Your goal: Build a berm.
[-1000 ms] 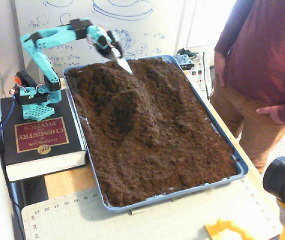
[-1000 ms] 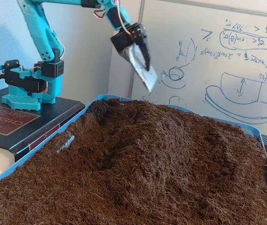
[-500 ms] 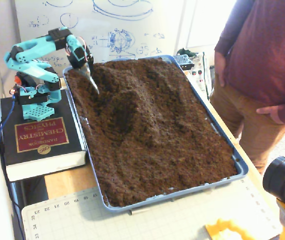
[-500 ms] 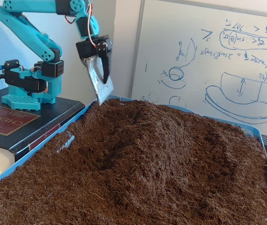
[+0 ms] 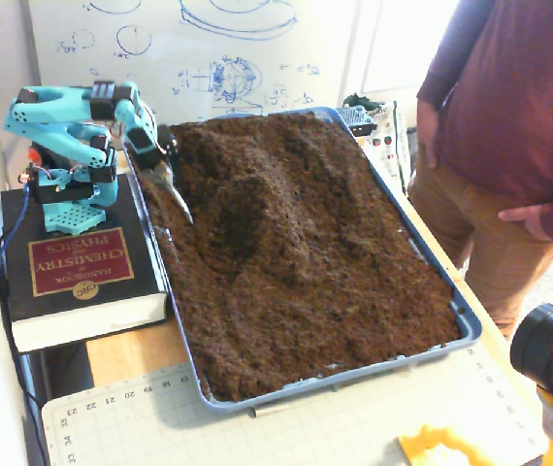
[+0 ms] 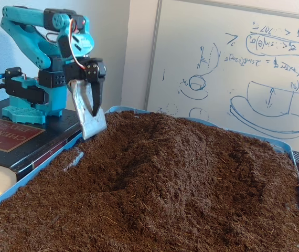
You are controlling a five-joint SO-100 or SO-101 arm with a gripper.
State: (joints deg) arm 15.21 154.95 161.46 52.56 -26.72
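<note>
Since 1 s ago the arm has folded back from the far end of the tray and swung its gripper (image 5: 178, 199) down to the tray's left edge, near its own base.

In a fixed view from above, the teal arm (image 5: 73, 112) stands on a thick book (image 5: 78, 267), and the gripper's pale flat blade points down at the soil just inside the blue tray (image 5: 466, 325). The berm (image 5: 257, 199) rises as a dark ridge in the far-left half of the tray, just right of the blade. A person (image 5: 509, 126) in a maroon top stands at the right.

In a fixed view from low down, the gripper (image 6: 92, 121) hangs with the wide blade and the black finger beside it lying close together, nothing visible between them. The blade tip is at the soil surface by the tray (image 6: 34, 173) wall. The berm (image 6: 155, 144) swells across the middle, with a dark hollow on its near-left flank. A whiteboard (image 6: 244, 68) with sketches stands behind.
</note>
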